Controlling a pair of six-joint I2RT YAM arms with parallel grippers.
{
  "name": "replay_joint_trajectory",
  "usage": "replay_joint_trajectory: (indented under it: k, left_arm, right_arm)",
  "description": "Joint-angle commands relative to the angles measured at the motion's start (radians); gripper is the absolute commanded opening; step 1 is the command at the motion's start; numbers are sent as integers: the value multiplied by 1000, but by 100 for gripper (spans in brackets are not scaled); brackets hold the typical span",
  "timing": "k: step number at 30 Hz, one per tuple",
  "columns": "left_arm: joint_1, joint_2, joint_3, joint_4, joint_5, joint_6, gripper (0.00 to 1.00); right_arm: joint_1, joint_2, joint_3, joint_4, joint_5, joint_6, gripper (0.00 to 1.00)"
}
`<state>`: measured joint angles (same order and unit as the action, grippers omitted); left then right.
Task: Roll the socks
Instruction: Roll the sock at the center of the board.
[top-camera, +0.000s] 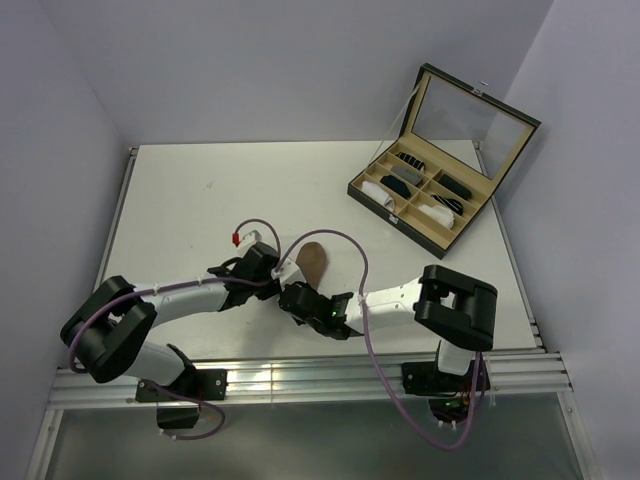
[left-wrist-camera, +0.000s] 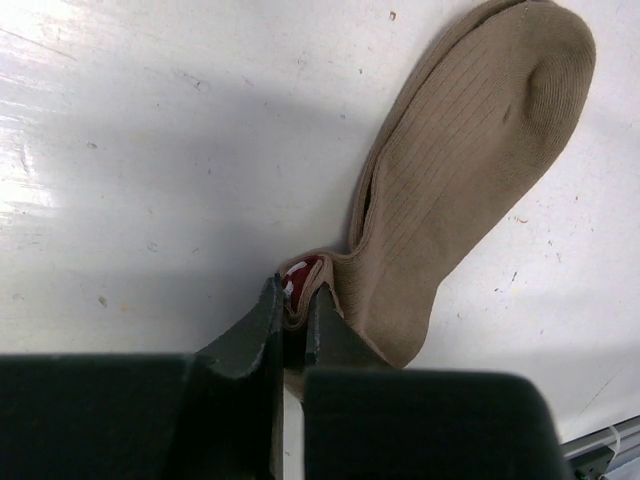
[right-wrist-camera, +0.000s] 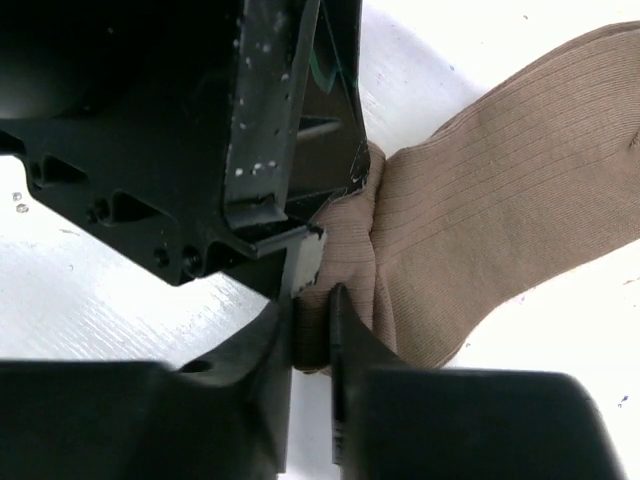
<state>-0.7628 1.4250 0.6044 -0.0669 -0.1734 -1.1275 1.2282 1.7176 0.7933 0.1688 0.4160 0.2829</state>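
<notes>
Left gripper (left-wrist-camera: 297, 300) and right gripper (right-wrist-camera: 312, 315) both pinch narrow on the cuff (left-wrist-camera: 303, 270) of the tan sock (left-wrist-camera: 470, 170), lying unrolled mid table (top-camera: 200, 200), toe toward 1 o'clock, so the rolling looks barely begun.

A sock (top-camera: 313, 257) is laid on the table (top-camera: 200, 200) just below the centre of the top view, its toe end pointed to the upper right. Its lower-left end is met by the left gripper (top-camera: 278, 270), brought in from the lower left, and by the right gripper (top-camera: 296, 296), brought in from the lower right and set just below the left one. A box (top-camera: 415, 235) is placed at the upper right, well apart from the sock. Its lid (top-camera: 465, 110) is raised behind it and small rolls (top-camera: 430, 195) are held in its compartments.
</notes>
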Motion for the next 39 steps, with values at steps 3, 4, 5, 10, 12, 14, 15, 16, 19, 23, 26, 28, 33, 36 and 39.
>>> replay_joint_trajectory:
  k: [3,4,5,10,12,14,15,16,19,23,26,28,33,36,39]
  left_arm:
    - [-33,2,21,-4,-11,31,21]
    - [-33,-8,20,-5,-20,29,25]
    - [-33,-23,18,-10,-26,28,29]
    - [-29,-86,8,-30,-69,12,55]
    - [-27,-124,-2,-43,-93,3,64]
    - [-24,-162,-9,-56,-110,-18,66]
    - [-23,-176,-18,-59,-123,-32,68]
    - [-23,-190,-26,-59,-129,-40,69]
    - [-23,-238,-58,-41,-136,-60,72]
    - [-23,-247,-86,-4,-104,-66,72]
    - [-24,-216,-98,32,-68,-66,70]
    - [-24,-193,-103,52,-51,-71,69]
    - [-26,-150,-104,98,-47,-75,67]
    - [-24,-124,-98,110,-54,-78,65]
    - [-24,-91,-92,116,-55,-83,62]
  right_arm:
    - [-13,48,17,-111,-101,-13,0]
    - [-31,36,1,-98,-139,-4,0]
    - [-44,5,-6,-88,-164,-1,0]
    - [-147,-72,-68,7,-374,57,0]
    - [-208,-82,-86,49,-512,82,0]
    - [-249,-82,-112,112,-590,120,0]
    - [-281,-79,-121,133,-652,143,0]
    - [-297,-75,-134,150,-686,156,0]
    - [-361,-43,-160,256,-827,211,0]
    - [-450,20,-198,408,-1011,309,0]
    - [-510,88,-210,520,-1128,398,0]
    - [-541,121,-219,605,-1186,464,0]
    - [-576,211,-226,709,-1238,564,0]
    - [-590,237,-229,736,-1250,585,0]
    - [-602,252,-230,745,-1252,598,0]
